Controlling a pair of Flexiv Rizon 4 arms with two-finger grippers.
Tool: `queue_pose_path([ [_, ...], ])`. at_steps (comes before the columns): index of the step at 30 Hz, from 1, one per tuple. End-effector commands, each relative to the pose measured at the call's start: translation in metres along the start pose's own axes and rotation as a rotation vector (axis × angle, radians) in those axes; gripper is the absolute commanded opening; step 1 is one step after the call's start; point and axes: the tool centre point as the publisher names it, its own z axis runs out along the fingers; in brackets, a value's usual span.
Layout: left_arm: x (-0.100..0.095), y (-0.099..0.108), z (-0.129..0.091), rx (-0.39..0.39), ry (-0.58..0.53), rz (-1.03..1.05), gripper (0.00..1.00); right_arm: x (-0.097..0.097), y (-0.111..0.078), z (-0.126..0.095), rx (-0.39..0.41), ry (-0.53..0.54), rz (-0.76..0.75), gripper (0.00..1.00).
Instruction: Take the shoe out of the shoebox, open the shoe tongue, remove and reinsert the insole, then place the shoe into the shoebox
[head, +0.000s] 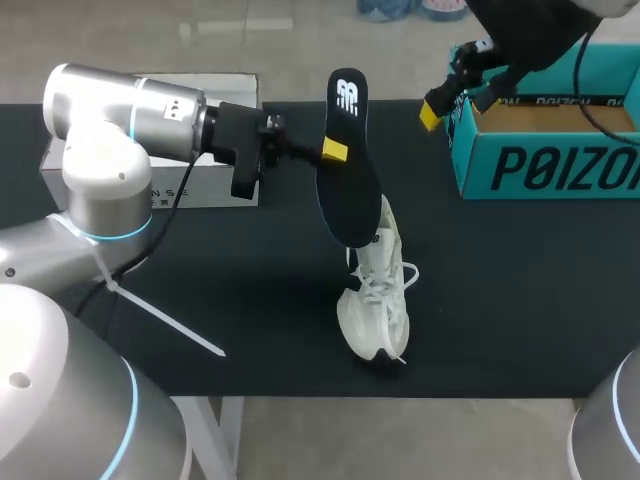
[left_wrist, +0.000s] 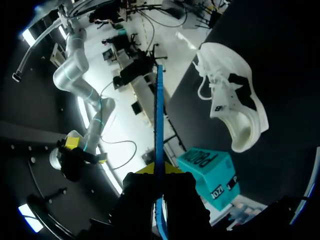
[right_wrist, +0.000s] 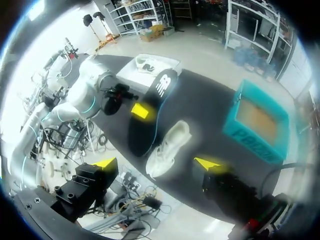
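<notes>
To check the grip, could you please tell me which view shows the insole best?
The head view: the insole shows its broad black face, held by the left claw. The left wrist view gives only its thin blue edge; the right wrist view shows it whole but distant.

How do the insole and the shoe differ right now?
The insole is black, the shoe white. The insole is held in the air by the left gripper; the shoe rests on the table, ungripped. Both are outside the shoebox.

Shoebox (head: 560, 170) partly past right edge
</notes>
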Motion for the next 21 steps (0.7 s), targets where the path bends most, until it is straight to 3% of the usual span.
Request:
queue_pose_path([
  [1, 0.001, 0.000, 0.001, -0.001, 0.000, 0.002, 0.00, -0.036, -0.030, 0.011, -0.102, 0.177, 0.034, 1.00],
  [5, 0.001, 0.000, 0.001, -0.001, 0.000, 0.002, 0.00, -0.041, -0.041, 0.023, -0.154, 0.267, 0.060, 1.00],
  [9, 0.001, 0.000, 0.001, -0.001, 0.000, 0.002, 0.00, -0.032, -0.044, 0.036, -0.194, 0.315, 0.037, 1.00],
  [13, 0.001, 0.000, 0.001, -0.001, 0.000, 0.002, 0.00, -0.019, -0.039, 0.044, -0.213, 0.338, 0.003, 1.00],
  [21, 0.001, 0.000, 0.001, -0.001, 0.000, 0.002, 0.00, -0.020, -0.028, 0.070, -0.261, 0.448, -0.009, 1.00],
])
